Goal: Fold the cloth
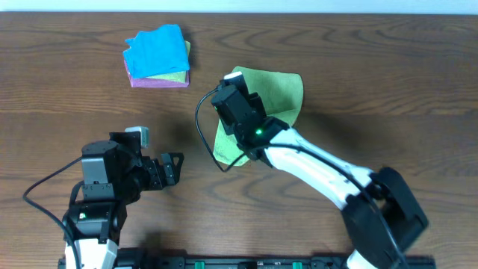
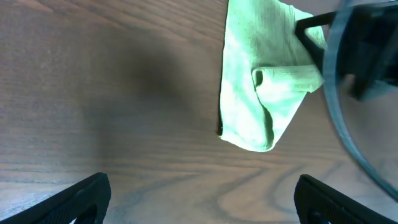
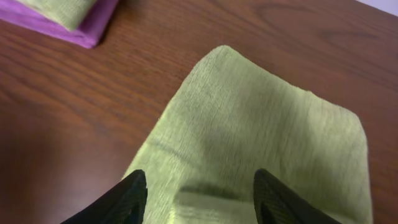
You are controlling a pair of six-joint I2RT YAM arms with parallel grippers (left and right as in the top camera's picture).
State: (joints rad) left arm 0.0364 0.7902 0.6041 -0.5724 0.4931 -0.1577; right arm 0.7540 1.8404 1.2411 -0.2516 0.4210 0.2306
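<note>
The lime yellow-green cloth lies partly folded on the wooden table right of centre. In the left wrist view the cloth shows a rolled-over flap on its right side. My right gripper hovers over the cloth's left part. In its own wrist view the right gripper has its jaws apart, with a raised fold of the cloth lying between them, not pinched. My left gripper stands wide open over bare wood at the lower left, well clear of the cloth; nothing lies between the jaws of the left gripper.
A stack of folded cloths sits at the back left: a bright blue cloth on top and a pink-purple cloth at the bottom. The right arm's white link crosses the table's lower right. A black cable loops beside the cloth.
</note>
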